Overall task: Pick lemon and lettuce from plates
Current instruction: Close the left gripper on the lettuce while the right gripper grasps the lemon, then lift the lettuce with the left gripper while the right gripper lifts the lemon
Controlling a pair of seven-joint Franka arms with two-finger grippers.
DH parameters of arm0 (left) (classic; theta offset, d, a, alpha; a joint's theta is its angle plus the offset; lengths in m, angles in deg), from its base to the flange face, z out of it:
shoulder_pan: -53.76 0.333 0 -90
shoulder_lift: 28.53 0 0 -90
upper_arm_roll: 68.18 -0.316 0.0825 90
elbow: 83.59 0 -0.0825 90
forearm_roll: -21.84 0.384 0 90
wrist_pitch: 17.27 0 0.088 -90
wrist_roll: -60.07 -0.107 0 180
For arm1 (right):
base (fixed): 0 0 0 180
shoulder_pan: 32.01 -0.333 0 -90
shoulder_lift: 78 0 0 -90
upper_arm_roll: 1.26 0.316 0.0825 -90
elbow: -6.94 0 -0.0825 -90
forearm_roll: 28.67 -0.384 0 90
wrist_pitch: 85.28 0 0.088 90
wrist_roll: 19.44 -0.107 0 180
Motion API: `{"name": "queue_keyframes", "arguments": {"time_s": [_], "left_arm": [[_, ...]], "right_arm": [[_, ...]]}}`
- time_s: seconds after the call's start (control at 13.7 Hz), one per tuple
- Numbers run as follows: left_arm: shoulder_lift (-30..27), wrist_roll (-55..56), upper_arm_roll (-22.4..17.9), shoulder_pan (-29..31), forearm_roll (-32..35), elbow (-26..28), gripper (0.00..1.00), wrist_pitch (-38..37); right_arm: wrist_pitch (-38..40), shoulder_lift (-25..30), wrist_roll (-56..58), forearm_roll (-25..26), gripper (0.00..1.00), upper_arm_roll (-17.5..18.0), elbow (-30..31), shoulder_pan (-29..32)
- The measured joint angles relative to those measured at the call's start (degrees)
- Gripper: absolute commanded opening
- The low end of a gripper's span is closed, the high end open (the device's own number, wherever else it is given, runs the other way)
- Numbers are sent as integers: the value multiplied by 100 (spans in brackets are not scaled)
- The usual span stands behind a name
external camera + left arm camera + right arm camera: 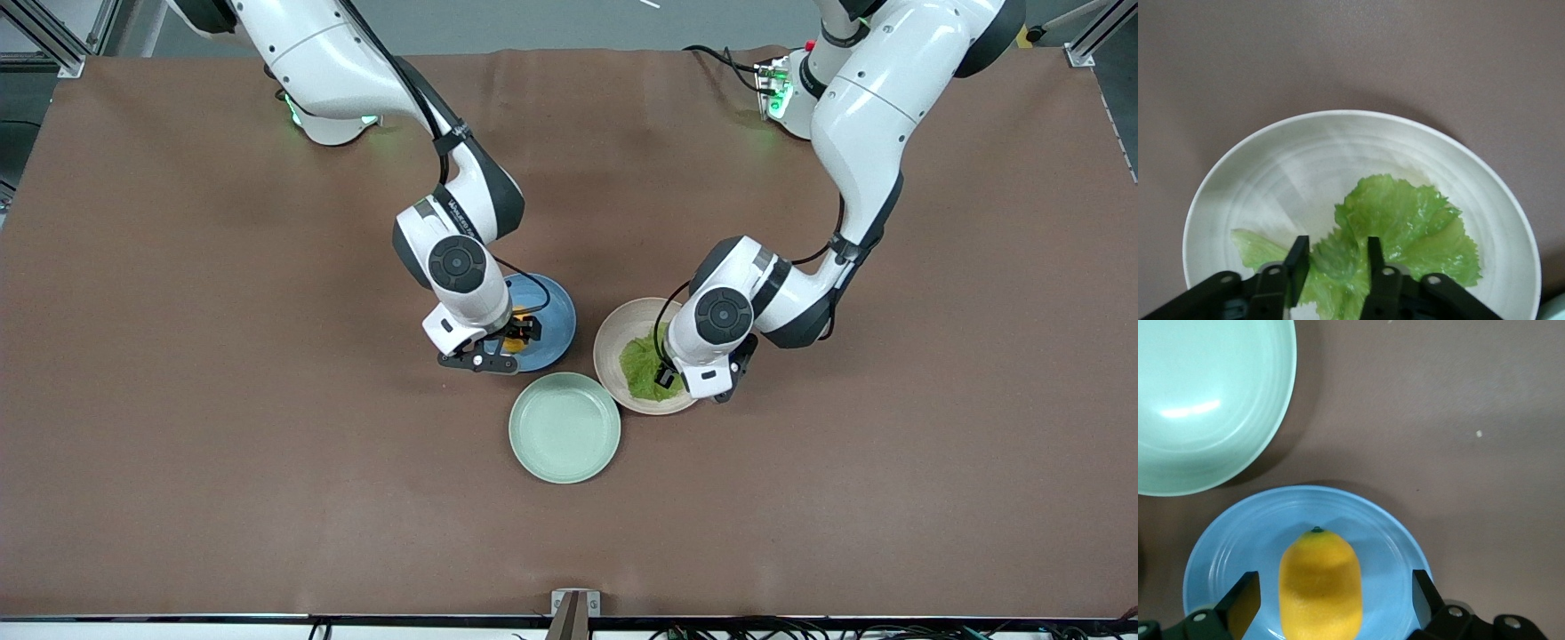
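Plates first, since they are the largest things in play: the blue plate point(549, 313) sits under our right gripper point(508, 347), the beige plate point(620, 336) under our left gripper point(669, 378), and the mint-green plate point(564, 428) lies bare just beside both, nearer the front camera.

Next in size, the lettuce point(1398, 233) lies flat on the beige plate point(1271, 173). Our left gripper point(1335, 261) is down on it, its fingers point(1298, 257) partly closed with a fold of leaf bunched between them, though we cannot say from this whether the pinch is firm yet.

Smallest, the lemon point(1321, 583) rests on the blue plate point(1225, 540), below the spread fingers point(1245, 597) of our right gripper point(1331, 599). Clear gaps show on both sides of the fruit, so that gripper holds nothing.

By our reading, neither item has left its plate. Only the left approach looks complete: what remains is coming down and closing on the lemon, securing the leaf, and lifting both clear.
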Motion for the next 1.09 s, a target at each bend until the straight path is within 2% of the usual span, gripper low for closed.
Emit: {"name": "queue_keyframes", "arguments": {"time_s": [0.07,0.22,0.36,0.44,0.66,0.88,1.02,1.09], "left_arm": [[2,0,0,0,0,-1,1,10],[1,-1,-1,0,18,-41,0,21],[-50,-10,0,14,339,-111,0,20],[-136,-25,0,37,522,-149,0,-6],[-635,-551,-3,225,642,-196,0,-167],[-1135,-1543,-9,774,652,-64,1,-356],[-1209,-2284,-16,1267,653,89,4,-363],[-1193,-2620,-23,1523,653,164,4,-353]], "right_arm": [[-106,-35,0,-3,100,12,63,-45],[-260,-64,0,-7,100,62,204,-128],[-297,-66,-1,-9,100,128,275,-172],[-298,-66,-1,-9,96,142,299,-177],[-298,-67,3,-9,67,128,332,-169],[-298,-67,3,-9,36,121,348,-159],[-296,-65,3,-11,24,121,348,-158],[-291,-61,3,-11,23,121,346,-156]]}}
